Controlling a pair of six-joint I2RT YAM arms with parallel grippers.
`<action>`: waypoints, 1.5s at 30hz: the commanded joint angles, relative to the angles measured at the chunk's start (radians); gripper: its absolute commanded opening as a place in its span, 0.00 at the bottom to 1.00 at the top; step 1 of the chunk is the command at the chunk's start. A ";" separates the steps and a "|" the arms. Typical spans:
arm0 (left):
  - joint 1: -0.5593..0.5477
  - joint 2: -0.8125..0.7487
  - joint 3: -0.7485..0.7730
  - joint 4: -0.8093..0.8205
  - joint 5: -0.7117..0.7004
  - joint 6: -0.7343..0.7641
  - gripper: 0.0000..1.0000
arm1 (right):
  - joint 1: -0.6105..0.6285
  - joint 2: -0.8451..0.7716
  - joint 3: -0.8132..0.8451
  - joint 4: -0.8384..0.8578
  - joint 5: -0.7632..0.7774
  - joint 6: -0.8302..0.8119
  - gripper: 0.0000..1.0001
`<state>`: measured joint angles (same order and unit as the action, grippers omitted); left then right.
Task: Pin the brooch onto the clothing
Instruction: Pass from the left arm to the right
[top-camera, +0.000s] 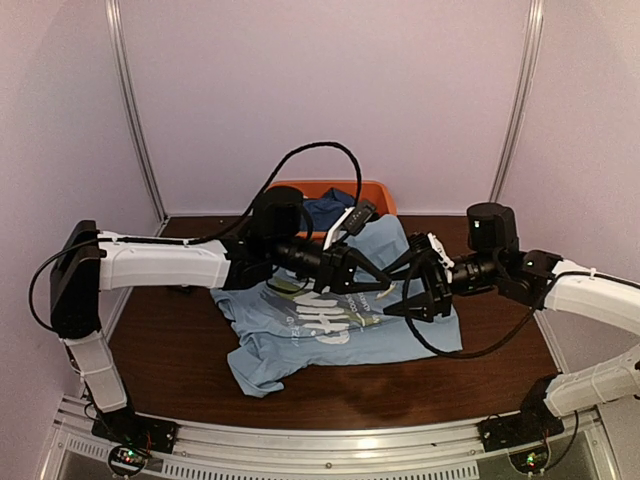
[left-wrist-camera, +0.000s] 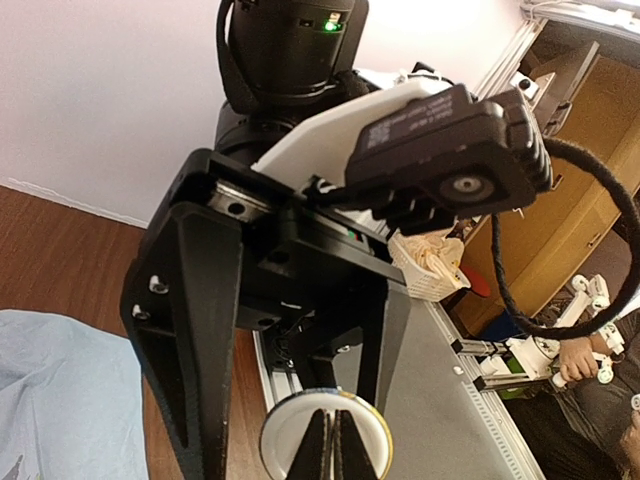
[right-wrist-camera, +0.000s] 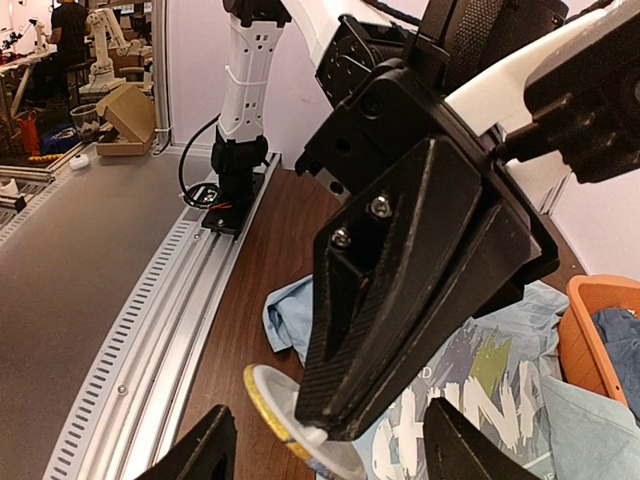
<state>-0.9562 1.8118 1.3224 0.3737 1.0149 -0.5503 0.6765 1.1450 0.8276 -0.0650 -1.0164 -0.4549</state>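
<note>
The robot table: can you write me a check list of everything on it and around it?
surface: dark brown table, mostly bare around the shirt.
job's things: brooch held up in the air, not pinned yet; shirt lying rumpled on the table, print side up.
clutter: orange basket at the back edge, with a dark blue cloth in it.
grippers: left gripper shut on the brooch; right gripper open, facing it closely.
cables: black cable looping above the left arm.
surroundings: plain pale walls on three sides.
</note>
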 joint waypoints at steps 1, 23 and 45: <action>0.007 0.018 0.029 0.041 0.028 -0.010 0.00 | 0.001 0.015 0.034 0.010 -0.016 0.039 0.11; 0.029 -0.006 0.021 0.013 0.012 0.006 0.00 | -0.003 0.019 0.060 -0.096 0.129 0.099 0.98; 0.032 0.011 0.029 0.028 0.011 -0.002 0.00 | -0.003 0.041 0.078 -0.066 0.010 0.102 0.24</action>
<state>-0.9291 1.8198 1.3422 0.3656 1.0252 -0.5476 0.6754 1.2003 0.9226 -0.1486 -0.9741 -0.3653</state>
